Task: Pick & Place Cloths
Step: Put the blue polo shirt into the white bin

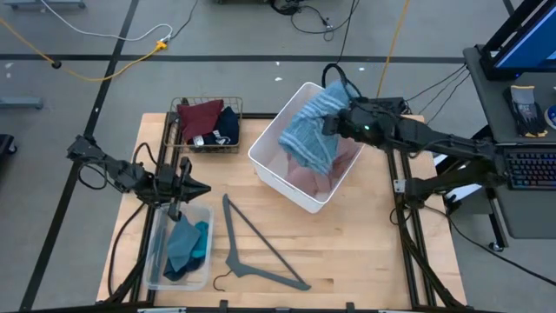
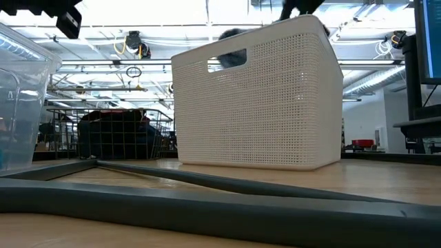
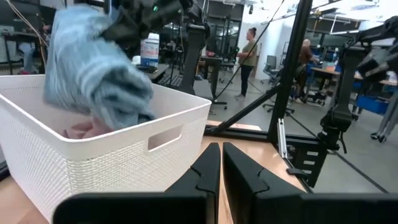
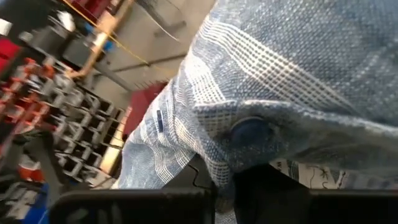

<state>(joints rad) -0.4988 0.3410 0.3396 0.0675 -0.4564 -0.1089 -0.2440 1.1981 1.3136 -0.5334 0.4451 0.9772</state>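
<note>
A light-blue ribbed cloth point(image 1: 308, 135) point(image 3: 93, 68) point(image 4: 298, 74) hangs bunched over the white bin point(image 1: 278, 184) point(image 2: 262, 103), held by my right gripper point(image 1: 335, 123), which is shut on it. A pink cloth point(image 1: 306, 180) lies on the bin's floor. My left gripper point(image 1: 198, 187) point(image 3: 221, 167) is shut and holds nothing; it hovers above the far end of a clear tub point(image 1: 155, 261) that holds teal and dark pieces point(image 1: 187, 243). A maroon cloth point(image 1: 200, 117) and a navy one point(image 1: 228, 126) lie in a wire basket. My right gripper pinches a bunched fold of the light-blue cloth point(image 4: 249, 134) near its upper right part, with several layers gathered between the fingers. It comes from the table's right side, above the bin. The cloth hangs slack below the fingers, and its lower end point(image 3: 118, 112) dips inside the bin's rim.
A grey plastic hanger point(image 1: 256, 248) point(image 2: 207, 200) lies flat on the table between the tub and the bin. The wire basket point(image 1: 177, 130) stands at the far left. Bare wood shows near the table's near right. People stand in the room beyond, in the left wrist view.
</note>
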